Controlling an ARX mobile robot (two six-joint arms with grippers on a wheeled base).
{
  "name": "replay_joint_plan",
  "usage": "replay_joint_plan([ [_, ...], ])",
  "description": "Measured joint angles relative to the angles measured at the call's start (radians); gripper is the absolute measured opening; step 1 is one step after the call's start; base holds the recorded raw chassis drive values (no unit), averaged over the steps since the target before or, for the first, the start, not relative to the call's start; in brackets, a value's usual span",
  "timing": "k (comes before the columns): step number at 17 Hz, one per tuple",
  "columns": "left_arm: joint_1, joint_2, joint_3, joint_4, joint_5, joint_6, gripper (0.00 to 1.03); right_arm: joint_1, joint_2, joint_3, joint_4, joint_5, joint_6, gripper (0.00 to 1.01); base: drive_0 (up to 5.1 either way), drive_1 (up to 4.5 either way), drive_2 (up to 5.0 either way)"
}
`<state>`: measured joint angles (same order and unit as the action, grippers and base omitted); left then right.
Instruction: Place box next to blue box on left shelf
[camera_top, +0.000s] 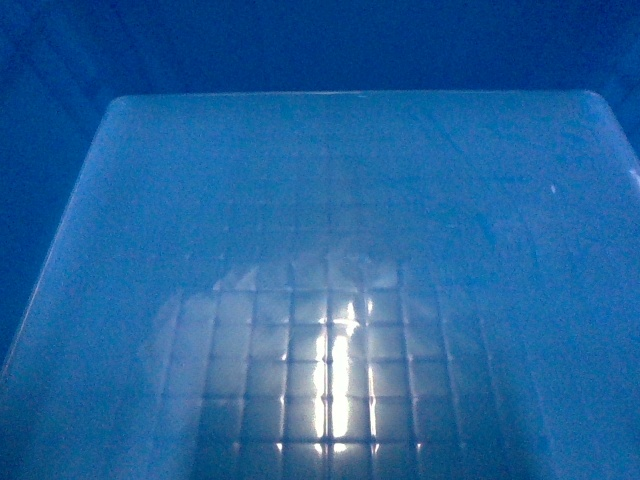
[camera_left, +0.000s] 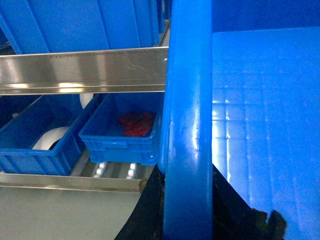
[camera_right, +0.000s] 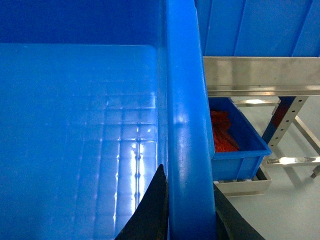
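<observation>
Blue box (camera_top: 340, 250) rim clamped by both pincers.

— How many crates can you count from your station?

— One large blue crate (camera_top: 340, 250) fills your head view, grid floor and all. Your left wrist view adds two small blue bins (camera_left: 122, 135) on the lower shelf, side by side, and one more big blue box (camera_left: 85, 22) on the level above.

— And the shelf rails?

— You have two steel rails (camera_left: 82, 70) in the left wrist view, one above the bins and one below. Your right wrist view shows two rails and one small bin (camera_right: 240, 142) between them.

— Contents?

— One bin holds one red heap (camera_left: 136, 123); its neighbour holds one white roll (camera_left: 50, 137). Whether the right view's bin is a third, you cannot tell.

— Tools?

— Two, one black tool (camera_left: 150, 210) per wrist view, each straddling the crate rim.
</observation>
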<state>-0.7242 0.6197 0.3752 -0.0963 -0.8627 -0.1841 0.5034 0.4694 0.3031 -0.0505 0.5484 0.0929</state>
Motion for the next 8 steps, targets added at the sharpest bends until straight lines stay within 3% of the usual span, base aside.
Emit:
replay_joint_plan([
  [8,0.0,-0.001,0.0,0.006,-0.001,0.0,0.15,0.0,0.0,0.0,0.006,0.001,-0.001,0.1,0.0,0.0,0.0],
])
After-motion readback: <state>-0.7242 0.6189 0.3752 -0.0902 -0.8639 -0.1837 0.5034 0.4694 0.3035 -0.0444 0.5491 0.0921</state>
